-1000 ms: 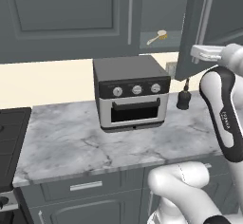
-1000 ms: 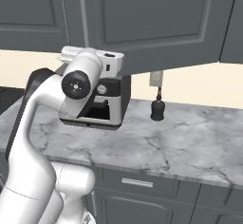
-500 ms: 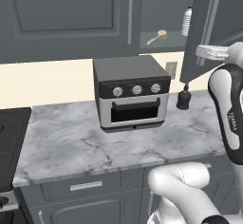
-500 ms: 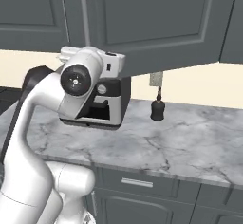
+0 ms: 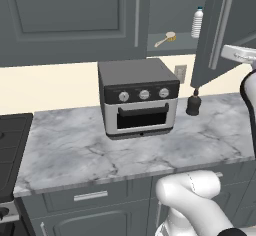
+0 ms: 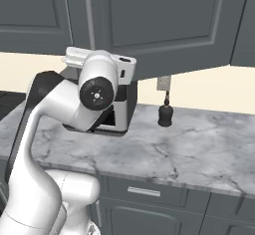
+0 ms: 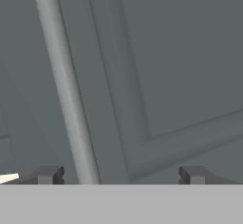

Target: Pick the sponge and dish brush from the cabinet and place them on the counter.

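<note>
Jaws (image 7: 118, 174) spread wide, holding nothing, two dark tips (image 7: 47, 174) standing apart at the bottom of the hand view. Just ahead of them, a panelled grey cabinet door (image 7: 156, 76), its long slim metal handle (image 7: 66, 85) running slantwise up the hand view above the gap, nearer the left tip, touching neither.

Taking the toaster oven (image 5: 137, 97) as landmark: set toward the back of the marbled surface (image 5: 75, 155), three knobs in a row above its dark window. Right of the oven, well apart from it, a small dark bottle-shaped thing (image 5: 193, 105) standing upright on the surface below a wall socket (image 5: 180, 73). Left of the oven, at the surface's end, the black stovetop (image 5: 10, 145).

Above and behind the oven, the cabinet (image 5: 75, 20) with its right door swung open. On the inner shelf (image 5: 172, 44), up and to the right of the oven, the dish brush (image 5: 165, 38) lying flat, bristle head to the right. Right of the brush, apart from it, a clear plastic bottle (image 5: 198, 22) upright. Sponge's place impossible to tell.
</note>
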